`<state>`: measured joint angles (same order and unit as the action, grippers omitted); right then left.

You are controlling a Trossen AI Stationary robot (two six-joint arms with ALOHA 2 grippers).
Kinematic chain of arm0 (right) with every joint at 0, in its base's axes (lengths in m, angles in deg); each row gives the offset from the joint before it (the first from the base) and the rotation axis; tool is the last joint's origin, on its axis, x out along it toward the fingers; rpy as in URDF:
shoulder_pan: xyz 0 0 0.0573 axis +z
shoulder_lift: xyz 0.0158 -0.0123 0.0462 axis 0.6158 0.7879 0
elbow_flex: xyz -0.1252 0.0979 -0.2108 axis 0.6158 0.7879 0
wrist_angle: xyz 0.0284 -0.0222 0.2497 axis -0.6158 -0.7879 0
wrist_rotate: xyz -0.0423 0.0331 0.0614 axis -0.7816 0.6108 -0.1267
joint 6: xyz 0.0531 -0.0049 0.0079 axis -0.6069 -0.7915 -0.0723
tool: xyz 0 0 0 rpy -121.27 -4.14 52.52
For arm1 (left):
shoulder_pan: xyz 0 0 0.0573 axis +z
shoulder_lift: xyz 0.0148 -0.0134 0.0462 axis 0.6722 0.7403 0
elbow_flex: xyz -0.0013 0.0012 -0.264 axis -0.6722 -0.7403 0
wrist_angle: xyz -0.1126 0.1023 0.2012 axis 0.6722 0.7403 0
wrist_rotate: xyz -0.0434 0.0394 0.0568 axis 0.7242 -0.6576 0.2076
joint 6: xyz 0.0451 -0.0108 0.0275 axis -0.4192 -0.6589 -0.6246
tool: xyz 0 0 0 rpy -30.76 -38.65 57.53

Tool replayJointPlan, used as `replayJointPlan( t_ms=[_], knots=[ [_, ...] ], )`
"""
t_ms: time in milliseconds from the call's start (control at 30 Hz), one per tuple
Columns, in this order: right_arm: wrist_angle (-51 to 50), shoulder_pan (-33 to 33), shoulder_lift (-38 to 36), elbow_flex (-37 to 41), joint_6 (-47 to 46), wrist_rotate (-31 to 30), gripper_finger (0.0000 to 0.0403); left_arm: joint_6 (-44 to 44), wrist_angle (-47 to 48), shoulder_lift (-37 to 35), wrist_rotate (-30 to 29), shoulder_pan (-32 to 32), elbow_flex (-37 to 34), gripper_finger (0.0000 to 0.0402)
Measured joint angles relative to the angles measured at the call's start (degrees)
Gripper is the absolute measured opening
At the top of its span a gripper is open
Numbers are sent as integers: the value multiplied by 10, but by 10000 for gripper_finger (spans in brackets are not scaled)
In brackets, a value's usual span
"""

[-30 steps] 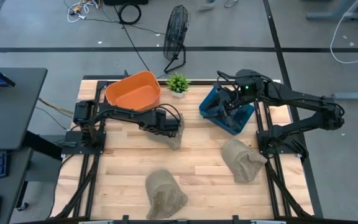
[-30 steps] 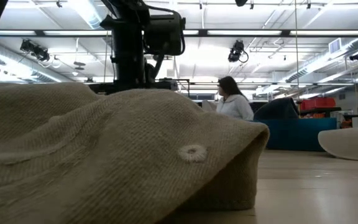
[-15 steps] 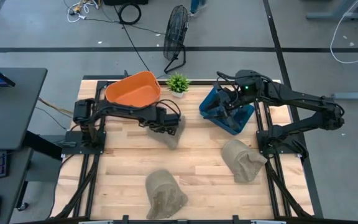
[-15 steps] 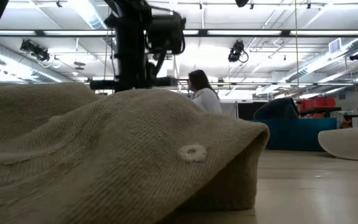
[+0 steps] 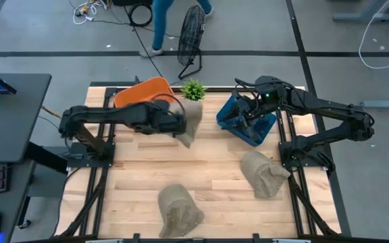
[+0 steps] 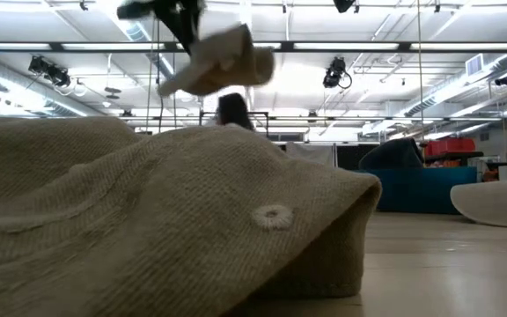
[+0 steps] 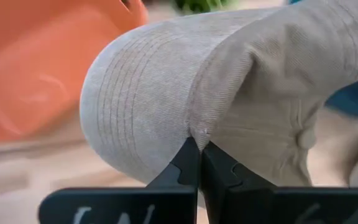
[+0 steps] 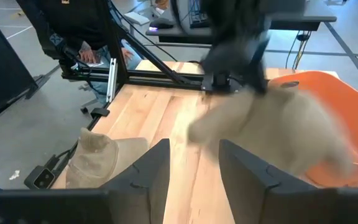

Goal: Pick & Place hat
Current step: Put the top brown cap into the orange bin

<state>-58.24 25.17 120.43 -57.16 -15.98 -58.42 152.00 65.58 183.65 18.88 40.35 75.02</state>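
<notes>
Worktop: a pale wooden slab carried on a dark frame, seen whole from above. Left arm: reaches from the worktop's left edge toward the middle of its far edge. Right arm: folded over the far right corner, waiting above the blue bin.

Orange bin: tilted at the far left corner, its open side facing up. Blue bin: set at an angle at the far right corner. A small green plant stands at the far edge between the two bins.

Hats: three beige caps. The lifted hat hangs clear of the wood just beside the orange bin's rim, near the far edge; in the low view it is high in the air, tilted. A second hat lies at the near edge, mid-width; it fills the low view's foreground. A third hat lies by the right edge.

Left gripper: fingers pinched together on a fold of the lifted hat's fabric. Right gripper: fingers parted, nothing between them.

Beyond the table, a person walks past a floor fan.
</notes>
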Motion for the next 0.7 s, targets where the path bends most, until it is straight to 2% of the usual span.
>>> replayJointPlan(
  t_ms=[67,167,333,567,700],
  knots=[
    [-4,0,0,0,0,0,140,18,66,-3,-27,8,34,4],
    [-8,0,0,0,0,0,140,41,126,-4,-36,28,68,4],
    [-10,0,0,0,0,0,140,30,129,-3,-61,69,69,7],
    [-19,0,0,0,-15,0,140,21,130,-2,-79,160,15,6],
    [-24,0,0,0,-15,0,140,43,131,-2,-34,212,-45,8]
  ],
)
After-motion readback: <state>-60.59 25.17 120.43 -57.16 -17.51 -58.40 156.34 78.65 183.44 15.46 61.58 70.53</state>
